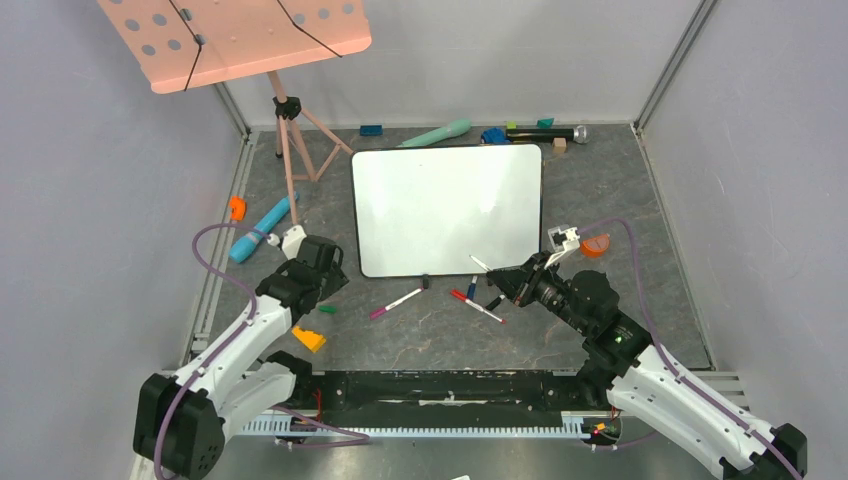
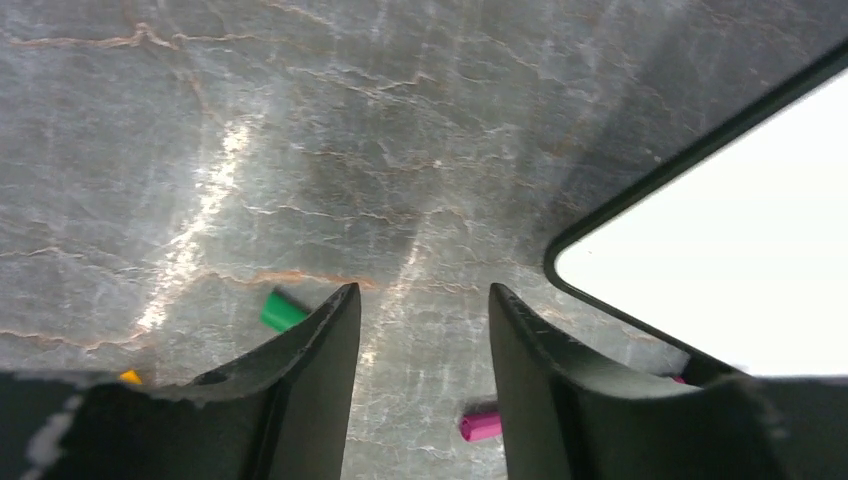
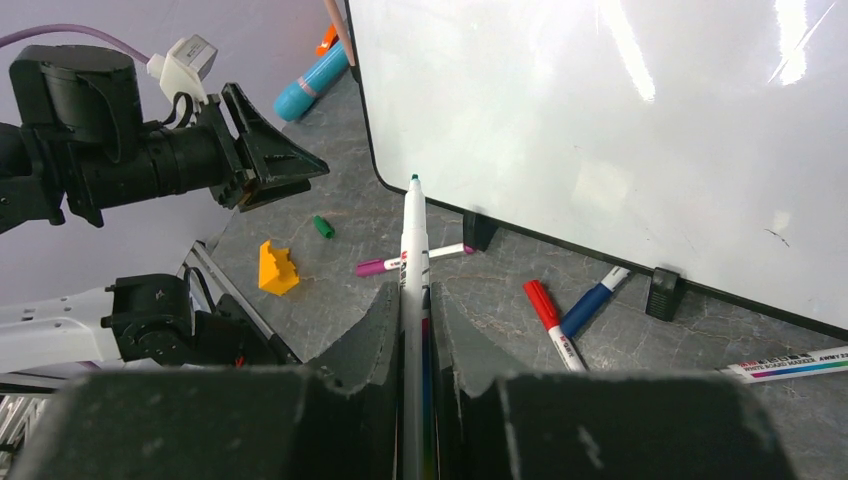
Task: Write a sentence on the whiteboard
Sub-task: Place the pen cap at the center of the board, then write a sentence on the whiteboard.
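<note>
Right claw (image 3: 413, 292) grips a marker (image 3: 413, 225) (barrel plainly visible) near the whiteboard (image 3: 600, 100).

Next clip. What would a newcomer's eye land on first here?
The big whiteboard lies mid-table with no writing visible. At its near edge the right gripper pinches an uncapped green-tipped marker aimed at the board. A pink perforated music stand looms at the far left.

Pale grey-lilac walls (image 1: 90, 200) enclose a grey marbled desk (image 1: 620, 180). A pink music stand (image 1: 240, 35) rises at its far left corner.
</note>
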### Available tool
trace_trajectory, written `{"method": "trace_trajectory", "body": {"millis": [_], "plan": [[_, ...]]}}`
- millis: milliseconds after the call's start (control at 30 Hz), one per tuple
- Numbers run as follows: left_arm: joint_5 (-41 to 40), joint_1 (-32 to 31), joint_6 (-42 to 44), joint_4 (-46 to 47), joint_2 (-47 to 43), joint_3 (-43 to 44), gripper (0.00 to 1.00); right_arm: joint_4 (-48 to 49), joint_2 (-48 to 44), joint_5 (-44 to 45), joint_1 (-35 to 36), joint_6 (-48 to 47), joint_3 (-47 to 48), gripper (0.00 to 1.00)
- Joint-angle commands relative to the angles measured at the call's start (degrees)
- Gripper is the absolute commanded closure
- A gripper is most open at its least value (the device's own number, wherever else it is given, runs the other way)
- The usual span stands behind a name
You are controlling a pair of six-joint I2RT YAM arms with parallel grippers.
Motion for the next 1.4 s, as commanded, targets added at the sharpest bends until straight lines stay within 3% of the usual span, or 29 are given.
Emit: {"method": "trace_trajectory", "body": {"millis": [0,233,433,733,867,1100,1200,1367], "plan": [[3.93,0.31,10.92,6.33,-3.71,1.11,0.38,1.11,-0.50,-0.25,-0.12,-1.00,3.11,1.00],[10.00,0.71,15.71,13.91,-7.66,-2.14,0.02,-0.76,-0.46,-0.44,-0.19,-2.78,4.77,1.00],[17.89,0.76,19.94,27.04,-11.73,-8.89,0.00,-0.61,0.20,-1.38,-0.13,-3.06,5.39,1.00],[14.60,0.74,19.84,28.67,-18.79,-12.34,0.00,-0.20,1.42,-2.47,-0.15,-3.58,6.38,1.00],[23.69,0.67,25.56,33.75,-18.81,-13.75,0.00,0.17,1.29,-2.75,-0.08,-3.41,6.38,1.00],[29.67,0.64,30.38,41.90,-17.40,-17.41,0.00,0.09,0.86,-3.06,-0.09,-3.15,6.12,1.00],[28.67,0.67,28.41,49.15,-19.10,-22.50,0.00,0.09,0.91,-3.40,-0.09,-3.00,6.37,1.00],[30.14,0.72,28.39,53.67,-20.61,-26.62,0.00,-0.39,0.92,-3.52,-0.18,-3.44,6.91,1.00]]}}
